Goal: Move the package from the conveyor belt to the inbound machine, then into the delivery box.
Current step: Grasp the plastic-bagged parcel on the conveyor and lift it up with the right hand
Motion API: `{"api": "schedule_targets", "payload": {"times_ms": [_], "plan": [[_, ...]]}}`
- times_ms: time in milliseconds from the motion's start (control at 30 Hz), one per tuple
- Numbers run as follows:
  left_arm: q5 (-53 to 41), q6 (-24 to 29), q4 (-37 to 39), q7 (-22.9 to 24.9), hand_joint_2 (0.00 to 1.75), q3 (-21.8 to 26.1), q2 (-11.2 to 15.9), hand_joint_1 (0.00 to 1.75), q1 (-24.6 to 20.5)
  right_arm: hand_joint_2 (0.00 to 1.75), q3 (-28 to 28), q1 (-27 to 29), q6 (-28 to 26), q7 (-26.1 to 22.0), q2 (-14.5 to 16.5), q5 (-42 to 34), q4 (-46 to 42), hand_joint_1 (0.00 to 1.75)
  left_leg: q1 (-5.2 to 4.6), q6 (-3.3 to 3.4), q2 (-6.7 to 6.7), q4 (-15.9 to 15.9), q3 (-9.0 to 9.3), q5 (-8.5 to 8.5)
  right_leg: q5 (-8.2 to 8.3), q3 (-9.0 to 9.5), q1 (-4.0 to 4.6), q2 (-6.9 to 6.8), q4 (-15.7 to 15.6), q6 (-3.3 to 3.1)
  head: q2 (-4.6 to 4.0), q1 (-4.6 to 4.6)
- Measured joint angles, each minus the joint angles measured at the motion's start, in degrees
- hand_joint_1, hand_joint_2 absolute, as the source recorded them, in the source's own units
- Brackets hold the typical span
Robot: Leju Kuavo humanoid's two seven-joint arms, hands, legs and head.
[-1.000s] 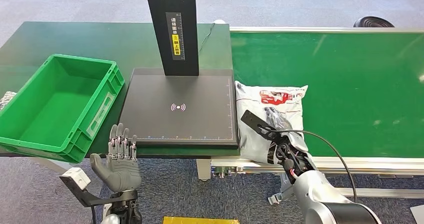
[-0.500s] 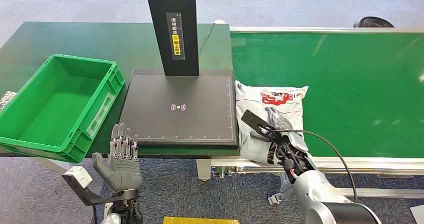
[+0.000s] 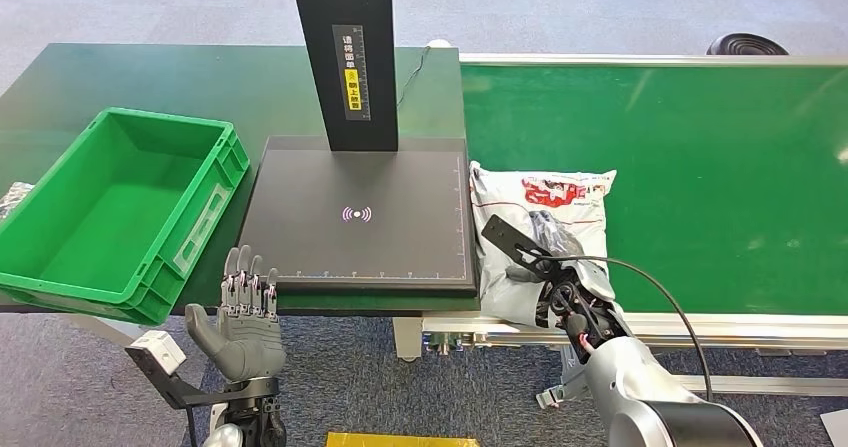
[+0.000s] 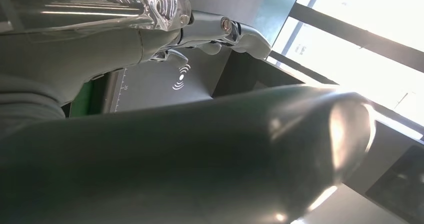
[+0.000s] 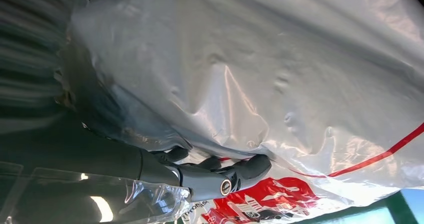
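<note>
The package (image 3: 548, 199), a white plastic bag with red print, lies at the near left corner of the green conveyor belt (image 3: 700, 147). My right hand (image 3: 562, 285) grips its near end, the plastic bunched around the fingers. In the right wrist view the dark fingers (image 5: 225, 176) lie nearly straight against the crinkled package (image 5: 250, 58). The inbound machine's black pad (image 3: 360, 217) lies just left of the package, under a black post (image 3: 345, 57). The green delivery box (image 3: 100, 207) stands empty further left. My left hand (image 3: 243, 319) is held upright with fingers apart, holding nothing, before the table's front edge.
In the left wrist view the silver fingers (image 4: 215, 28) stand in front of the black pad (image 4: 170, 83). The belt's metal side rail (image 3: 700, 332) runs along the near edge. A dark green table (image 3: 150, 77) carries the box and the machine.
The package's near end has stayed much as it was under my right hand. My left hand has stayed almost in place.
</note>
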Motion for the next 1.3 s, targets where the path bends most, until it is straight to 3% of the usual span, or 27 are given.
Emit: {"api": "schedule_targets", "payload": {"times_ms": [100,233,267,1300], "plan": [[0.03,0.0,0.0,-0.02,0.0,0.0,0.0,0.0,-0.01,1.75,-0.22,-0.02,0.02,0.0,0.04,0.02,0.0,0.02,0.0,0.0,0.0,0.0,0.0,0.0,0.0,0.0,0.0,0.0,0.0,0.0,0.0,-0.01],[0.04,0.01,0.0,-0.02,0.0,0.0,0.01,0.0,-0.05,1.75,-0.33,-0.04,0.16,-0.04,0.05,0.02,0.0,1.67,0.0,0.0,0.0,0.0,0.0,0.0,0.0,0.0,0.0,0.0,0.0,0.0,0.0,-0.01],[0.05,0.01,0.0,-0.02,0.0,0.0,0.01,0.0,-0.07,1.75,-0.34,-0.05,0.17,-0.06,0.05,0.02,0.0,1.74,0.0,0.0,0.0,0.0,0.0,0.0,0.0,0.0,0.0,0.0,0.0,0.0,0.0,-0.01],[0.55,-0.05,0.02,-0.22,0.0,-0.13,0.09,0.0,-0.3,1.75,-2.07,-0.53,-1.5,-3.87,-0.61,-1.36,-0.05,1.75,0.0,0.0,0.01,0.0,0.07,0.0,0.0,0.06,0.0,0.0,0.0,0.0,0.0,-0.01]]}}
